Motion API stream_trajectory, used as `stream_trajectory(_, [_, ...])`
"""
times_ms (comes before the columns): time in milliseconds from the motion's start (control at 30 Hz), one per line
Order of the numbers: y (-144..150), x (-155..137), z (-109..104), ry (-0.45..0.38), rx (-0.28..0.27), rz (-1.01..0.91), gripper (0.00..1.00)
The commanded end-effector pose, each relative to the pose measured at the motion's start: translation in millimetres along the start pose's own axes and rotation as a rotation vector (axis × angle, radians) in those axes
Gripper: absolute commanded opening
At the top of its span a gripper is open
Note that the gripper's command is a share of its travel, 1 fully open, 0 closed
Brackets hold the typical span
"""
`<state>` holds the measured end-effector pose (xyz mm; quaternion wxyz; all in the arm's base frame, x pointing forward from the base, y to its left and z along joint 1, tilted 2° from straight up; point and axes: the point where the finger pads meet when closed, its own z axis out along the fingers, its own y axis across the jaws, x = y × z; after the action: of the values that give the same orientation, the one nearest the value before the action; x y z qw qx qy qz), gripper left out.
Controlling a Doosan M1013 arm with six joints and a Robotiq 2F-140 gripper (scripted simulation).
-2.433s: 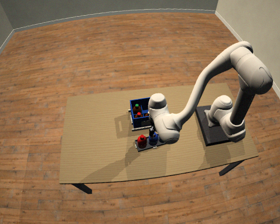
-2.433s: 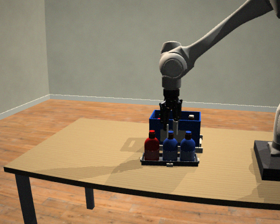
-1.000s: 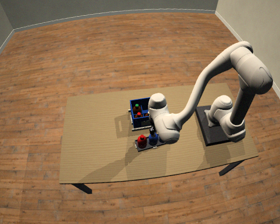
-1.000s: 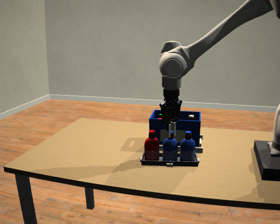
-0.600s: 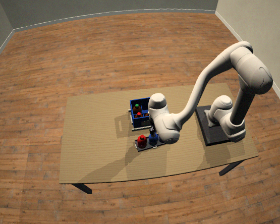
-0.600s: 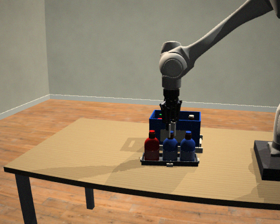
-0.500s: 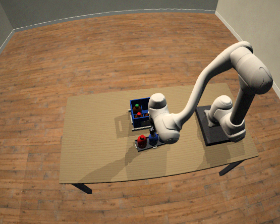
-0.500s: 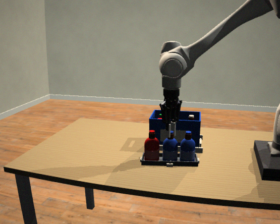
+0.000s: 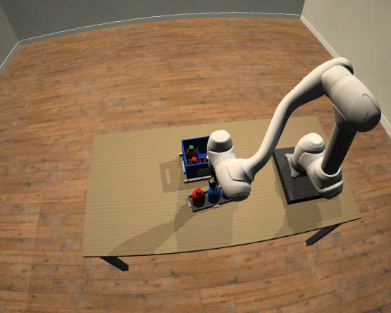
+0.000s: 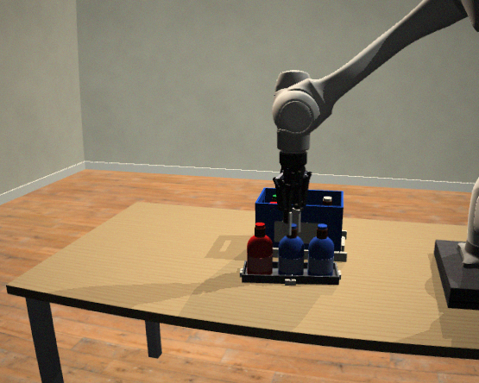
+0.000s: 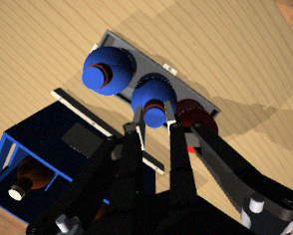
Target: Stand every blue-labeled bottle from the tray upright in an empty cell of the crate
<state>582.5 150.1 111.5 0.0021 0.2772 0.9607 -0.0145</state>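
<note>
Because upright transfer to the crate (image 9: pixel 195 172) (image 10: pixel 324 216) (image 11: pixel 47 128) presumably needs a steady hold, the fingers (image 9: pixel 212 184) (image 10: pixel 297 219) are pinching the middle blue bottle (image 9: pixel 213 195) (image 10: pixel 291 252) (image 11: pixel 153 94) by its neck.

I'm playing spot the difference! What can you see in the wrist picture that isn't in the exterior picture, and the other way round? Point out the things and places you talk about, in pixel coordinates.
Only wrist: a brown bottle's body (image 11: pixel 36 173) inside the crate, below its white cap.
Only exterior: the robot's black base plate (image 10: pixel 469 298) and two table legs (image 10: pixel 44 341) (image 10: pixel 153 338).
Both: the gripper (image 10: pixel 295 226) (image 11: pixel 154 113), the blue crate (image 10: pixel 303 211) (image 11: pixel 37 121), and the tray (image 10: pixel 268 279) (image 11: pixel 145 66) with two blue bottles and one red.
</note>
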Motion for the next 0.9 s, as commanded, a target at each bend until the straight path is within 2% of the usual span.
stream_trajectory(0, [0,0,0,0.000,0.000,0.000,0.00])
stream_trajectory(467, [0,0,-2,0.000,0.000,0.000,0.00])
stream_trajectory(867, [0,0,-12,0.000,0.000,0.000,0.00])
